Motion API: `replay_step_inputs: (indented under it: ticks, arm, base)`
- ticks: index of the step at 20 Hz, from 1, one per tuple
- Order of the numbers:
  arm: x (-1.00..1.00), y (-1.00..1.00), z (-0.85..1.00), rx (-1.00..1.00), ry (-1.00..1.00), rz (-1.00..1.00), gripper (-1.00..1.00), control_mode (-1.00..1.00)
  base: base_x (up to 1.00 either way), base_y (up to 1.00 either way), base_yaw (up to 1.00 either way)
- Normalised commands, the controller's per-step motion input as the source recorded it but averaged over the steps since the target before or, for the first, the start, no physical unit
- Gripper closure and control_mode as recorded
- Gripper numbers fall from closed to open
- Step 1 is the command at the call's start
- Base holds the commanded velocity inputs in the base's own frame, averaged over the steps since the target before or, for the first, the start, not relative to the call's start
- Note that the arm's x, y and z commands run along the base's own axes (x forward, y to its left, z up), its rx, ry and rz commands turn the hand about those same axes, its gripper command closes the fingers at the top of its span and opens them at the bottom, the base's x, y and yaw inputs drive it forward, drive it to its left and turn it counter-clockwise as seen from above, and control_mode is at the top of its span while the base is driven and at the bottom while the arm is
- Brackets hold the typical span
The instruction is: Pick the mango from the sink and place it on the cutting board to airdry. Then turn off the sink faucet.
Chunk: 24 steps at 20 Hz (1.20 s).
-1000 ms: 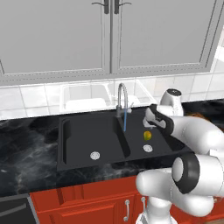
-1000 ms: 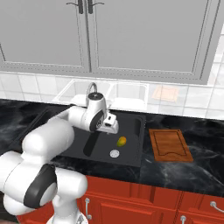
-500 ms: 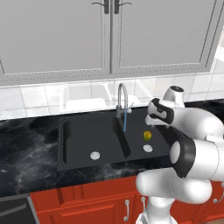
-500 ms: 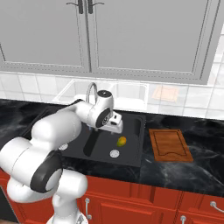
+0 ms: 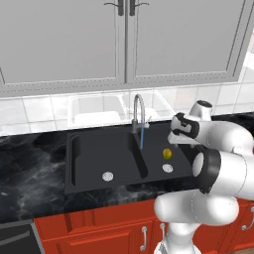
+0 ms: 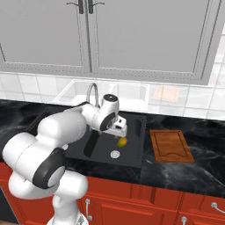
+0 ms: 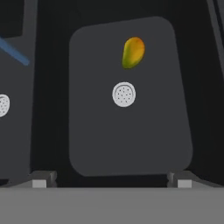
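One mango (image 7: 133,52) in sink (image 7: 175,144), below end effector (image 6: 117,130)

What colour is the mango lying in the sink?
The mango is yellow-green with an orange blush toward one end, seen best in the hand view.

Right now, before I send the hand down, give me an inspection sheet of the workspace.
Surface: black marbled counter holding a matte black double-basin sink.
Job's things: small yellow-green mango lies in the basin beside a round silver drain; brown wooden cutting board is bare; grey gooseneck faucet is running a thin blue stream.
Clutter: nothing seen.
Hand: hand open above the mango's basin, holding nothing.
Cables: nothing seen.
Surroundings: grey cabinets, white tiles, red drawers.
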Motion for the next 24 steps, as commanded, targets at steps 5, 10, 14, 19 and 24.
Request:
replay_step_inputs:
  ticks: [5, 10, 14, 19, 24]
  arm:
    - [0.03, -0.03, -0.2, 0.0, 0.0, 0.0, -1.0, -1.0]
    - [0.09, 0.0, -0.13, 0.0, 0.0, 0.0, -1.0, -1.0]
    - [0.13, 0.0, -0.14, 0.0, 0.0, 0.0, -1.0, -1.0]
    - [0.13, 0.0, -0.1, 0.0, 0.0, 0.0, -1.0, -1.0]
    - [0.11, -0.01, -0.12, 0.0, 0.0, 0.0, -1.0, -1.0]
  base:
    - [0.0, 0.0, 0.0]
    - [0.0, 0.0, 0.0]
    - [0.0, 0.0, 0.0]
    - [0.0, 0.0, 0.0]
    - [0.0, 0.0, 0.0]
